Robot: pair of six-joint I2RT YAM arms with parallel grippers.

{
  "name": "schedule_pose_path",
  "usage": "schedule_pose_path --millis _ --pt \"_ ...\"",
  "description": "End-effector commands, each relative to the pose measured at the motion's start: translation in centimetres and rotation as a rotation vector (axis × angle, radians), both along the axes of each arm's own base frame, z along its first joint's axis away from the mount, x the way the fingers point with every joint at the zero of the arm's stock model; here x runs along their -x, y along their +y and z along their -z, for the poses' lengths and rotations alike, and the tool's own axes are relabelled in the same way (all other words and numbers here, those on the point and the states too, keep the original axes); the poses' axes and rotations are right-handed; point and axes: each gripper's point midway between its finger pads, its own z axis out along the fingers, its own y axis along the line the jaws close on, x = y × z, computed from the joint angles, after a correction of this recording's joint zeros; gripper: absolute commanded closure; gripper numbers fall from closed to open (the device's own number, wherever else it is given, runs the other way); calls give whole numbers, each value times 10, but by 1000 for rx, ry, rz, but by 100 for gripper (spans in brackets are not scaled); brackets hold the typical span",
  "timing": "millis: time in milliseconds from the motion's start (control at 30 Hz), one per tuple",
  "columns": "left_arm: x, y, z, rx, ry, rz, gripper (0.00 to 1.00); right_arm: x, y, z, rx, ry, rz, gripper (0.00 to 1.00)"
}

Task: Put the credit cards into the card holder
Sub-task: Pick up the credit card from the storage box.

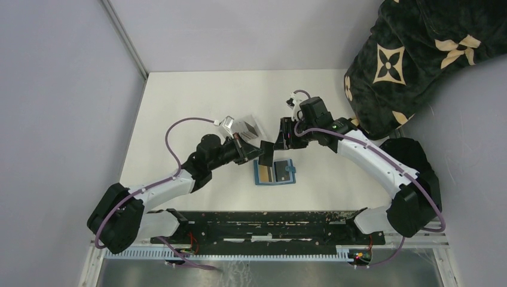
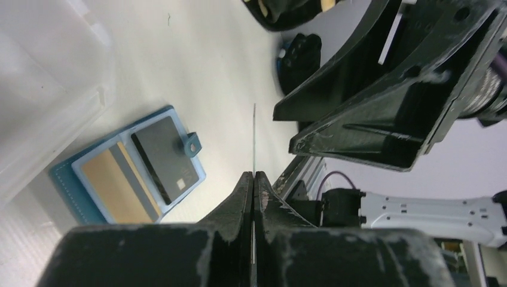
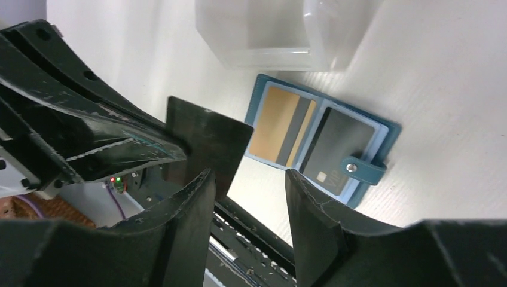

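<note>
Card holder (image 1: 276,172) lies open and flat on the surface (image 1: 179,101), at the centre of the top view, just below both grippers. Gold card (image 3: 281,125) sits in the pocket on the left of the frame, grey card (image 3: 338,146) in the pocket on the right. Snap tab (image 3: 362,169) lies over the grey card's edge. Small lettering on the grey card near the tab looks like "VIP"; no other writing is legible.

A third card, the dark card (image 1: 266,153), is held upright over the holder's upper left corner, clear of the surface. Left gripper (image 2: 254,179) is clamped on it; in the left wrist view the card shows edge-on as a thin line. Right gripper (image 3: 248,176) has its fingers spread and holds nothing. Its tips are close beside the dark card; contact cannot be told.

Around: clear tray (image 1: 242,127) sits just up and left of the holder, partly behind the left gripper. A black blanket (image 1: 418,54) with a beige flower pattern fills the upper right of the top view, well apart from the holder.
</note>
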Motion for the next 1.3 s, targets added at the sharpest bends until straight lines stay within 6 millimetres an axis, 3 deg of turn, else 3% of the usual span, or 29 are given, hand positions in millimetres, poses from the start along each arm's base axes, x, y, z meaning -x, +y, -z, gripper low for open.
schedule_pose_path --millis 0,600,867,1000,1067,1267 --pt "-20 -1 -29 142 -34 -146 97 -13 -1 -22 -46 -122 53 47" --pt "-15 -15 -39 306 24 -133 97 2 29 -17 -343 -5 67 51" --pt "-16 -16 -38 375 61 -140 97 1 41 -24 -536 75 97 72" --pt "-18 -19 -37 372 68 -133 97 0 42 -31 -599 103 111 92" --pt "-18 -21 -32 358 85 -133 90 -1 42 -33 -611 111 116 99" --pt "-21 -13 -8 259 125 -189 63 -4 37 -29 -524 95 116 99"
